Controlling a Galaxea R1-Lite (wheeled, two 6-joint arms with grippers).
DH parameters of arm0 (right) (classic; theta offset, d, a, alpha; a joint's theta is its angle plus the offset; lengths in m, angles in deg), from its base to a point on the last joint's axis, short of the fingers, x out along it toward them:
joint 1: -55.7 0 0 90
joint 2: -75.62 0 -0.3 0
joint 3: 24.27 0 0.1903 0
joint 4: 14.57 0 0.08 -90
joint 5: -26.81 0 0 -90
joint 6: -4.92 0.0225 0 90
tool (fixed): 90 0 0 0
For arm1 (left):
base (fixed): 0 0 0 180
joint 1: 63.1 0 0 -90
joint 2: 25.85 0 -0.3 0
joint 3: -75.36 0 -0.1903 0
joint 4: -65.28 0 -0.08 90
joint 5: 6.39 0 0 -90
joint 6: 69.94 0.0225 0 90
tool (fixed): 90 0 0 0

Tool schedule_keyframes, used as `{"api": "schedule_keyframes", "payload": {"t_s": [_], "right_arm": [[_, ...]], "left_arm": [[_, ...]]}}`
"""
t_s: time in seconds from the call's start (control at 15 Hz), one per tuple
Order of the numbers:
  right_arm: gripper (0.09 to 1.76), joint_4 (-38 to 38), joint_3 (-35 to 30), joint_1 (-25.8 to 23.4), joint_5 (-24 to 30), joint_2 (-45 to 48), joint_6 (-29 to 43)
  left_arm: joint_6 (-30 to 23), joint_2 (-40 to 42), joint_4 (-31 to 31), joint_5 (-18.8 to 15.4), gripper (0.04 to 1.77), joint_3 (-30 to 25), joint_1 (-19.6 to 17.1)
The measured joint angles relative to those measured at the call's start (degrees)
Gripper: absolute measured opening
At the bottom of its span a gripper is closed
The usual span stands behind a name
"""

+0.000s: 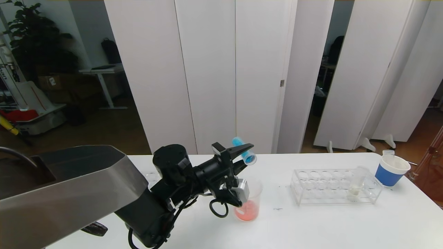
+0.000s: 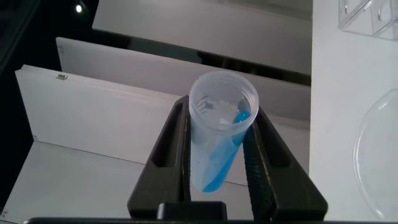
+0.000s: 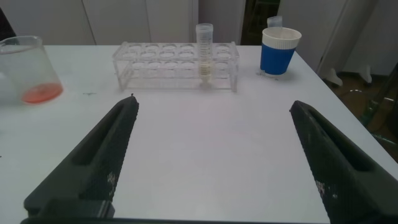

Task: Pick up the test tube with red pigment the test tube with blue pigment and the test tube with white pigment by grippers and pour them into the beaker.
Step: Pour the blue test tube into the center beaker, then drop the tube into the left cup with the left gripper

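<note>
The left gripper [image 1: 238, 157] clamps the test tube with blue pigment [image 1: 244, 151], tilted above the beaker [image 1: 248, 204] holding orange-red liquid; the right gripper [image 3: 211, 155] gapes wide, empty; the test tube with white pigment [image 1: 357, 183] stands in the clear rack [image 1: 334, 186]

Even, bright indoor light fell on the white tabletop [image 1: 311, 224], with only faint, soft shadows. The room behind the tall white partition panels [image 1: 207, 69] lay dim. In the left wrist view a small ceiling light [image 2: 78, 8] glared against darkness.
</note>
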Motion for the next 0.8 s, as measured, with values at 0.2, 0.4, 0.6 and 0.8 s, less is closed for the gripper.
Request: {"api": "schedule_keyframes", "payload": {"t_s": [0.2, 0.4, 0.6, 0.8], "right_arm": [[1.75, 0.0, 0.0, 0.0, 0.0, 0.0, 0.0], [1.75, 0.0, 0.0, 0.0, 0.0, 0.0, 0.0], [1.75, 0.0, 0.0, 0.0, 0.0, 0.0, 0.0], [1.75, 0.0, 0.0, 0.0, 0.0, 0.0, 0.0]], "left_arm": [[0.0, 0.2, -0.1, -0.5, 0.58, -0.2, -0.1], [0.1, 0.1, -0.1, -0.5, 0.58, -0.2, -0.2], [0.9, -0.2, -0.3, -0.1, 0.58, 0.3, -0.2], [1.1, -0.8, -0.5, 0.0, 0.58, 0.8, -0.1]]}}
